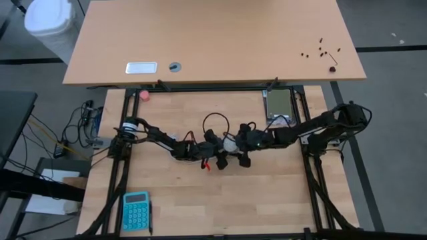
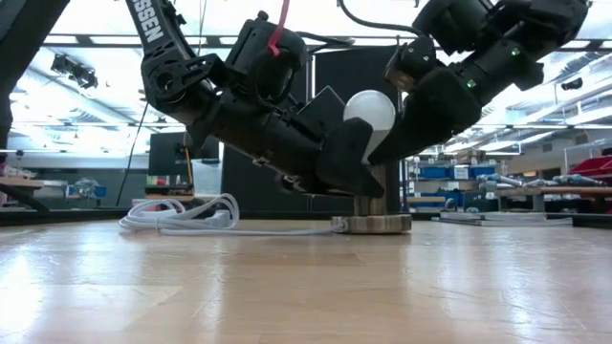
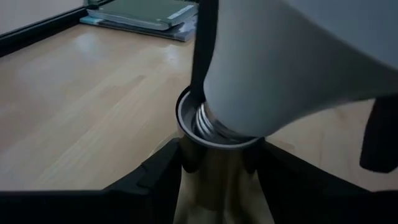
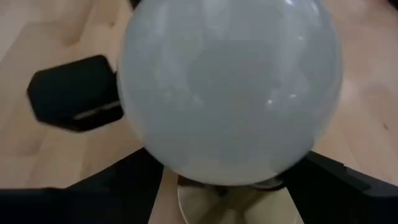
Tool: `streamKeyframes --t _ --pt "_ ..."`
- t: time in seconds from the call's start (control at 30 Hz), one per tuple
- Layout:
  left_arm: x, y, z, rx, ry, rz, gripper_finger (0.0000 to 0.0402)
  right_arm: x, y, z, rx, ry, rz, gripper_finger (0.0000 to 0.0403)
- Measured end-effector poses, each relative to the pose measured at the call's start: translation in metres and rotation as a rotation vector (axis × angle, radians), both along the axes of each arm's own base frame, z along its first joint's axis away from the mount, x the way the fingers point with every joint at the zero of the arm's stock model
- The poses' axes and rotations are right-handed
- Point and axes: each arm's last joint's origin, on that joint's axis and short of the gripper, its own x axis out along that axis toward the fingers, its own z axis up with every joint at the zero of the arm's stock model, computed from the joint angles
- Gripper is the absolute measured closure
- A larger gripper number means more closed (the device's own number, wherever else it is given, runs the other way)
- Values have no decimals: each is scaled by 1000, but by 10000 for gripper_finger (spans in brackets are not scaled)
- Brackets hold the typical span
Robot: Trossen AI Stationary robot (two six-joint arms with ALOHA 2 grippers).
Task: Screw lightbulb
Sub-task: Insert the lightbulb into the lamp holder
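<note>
The white frosted lightbulb (image 2: pixel 369 108) stands tilted over the upright metal socket (image 2: pixel 379 195), whose round base (image 2: pixel 379 225) rests on the table. Its silvery screw base (image 3: pixel 214 126) sits in the socket's mouth. My left gripper (image 2: pixel 356 180) reaches in from the table's left, shut on the socket. My right gripper (image 2: pixel 387 122) comes from the right, shut on the bulb. In the high view the two grippers meet at mid-table around the bulb (image 1: pixel 229 142). My left gripper pinches the socket's upright barrel (image 3: pixel 214 163) between its two fingers (image 3: pixel 163 169), below the rim, coming in nearly level from the table's left. The socket stands upright on its base. My right gripper holds the bulb's globe (image 4: pixel 230 93) between its two fingers (image 4: pixel 127 171), slanting down from the table's right. The bulb is tilted, with its thread in the socket's mouth.
A white cord (image 2: pixel 186 215) runs from the socket's base and lies coiled on the table. A pink ball (image 1: pixel 145 95) lies at the far left, a green book (image 1: pixel 279 103) at the far right, and a teal calculator (image 1: pixel 136 211) at the near left.
</note>
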Motion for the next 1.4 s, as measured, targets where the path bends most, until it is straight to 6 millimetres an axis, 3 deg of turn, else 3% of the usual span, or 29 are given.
streamKeyframes --t 0.43,0.83,1.4 --pt "0 -5 -1 -16 35 -135 204 -1 -18 -1 39 26 202 84" --pt "0 -12 -2 -17 49 -219 204 -9 -19 12 -38 16 224 86" --pt "0 -13 -2 -24 49 -234 204 -9 -17 10 -40 20 239 86"
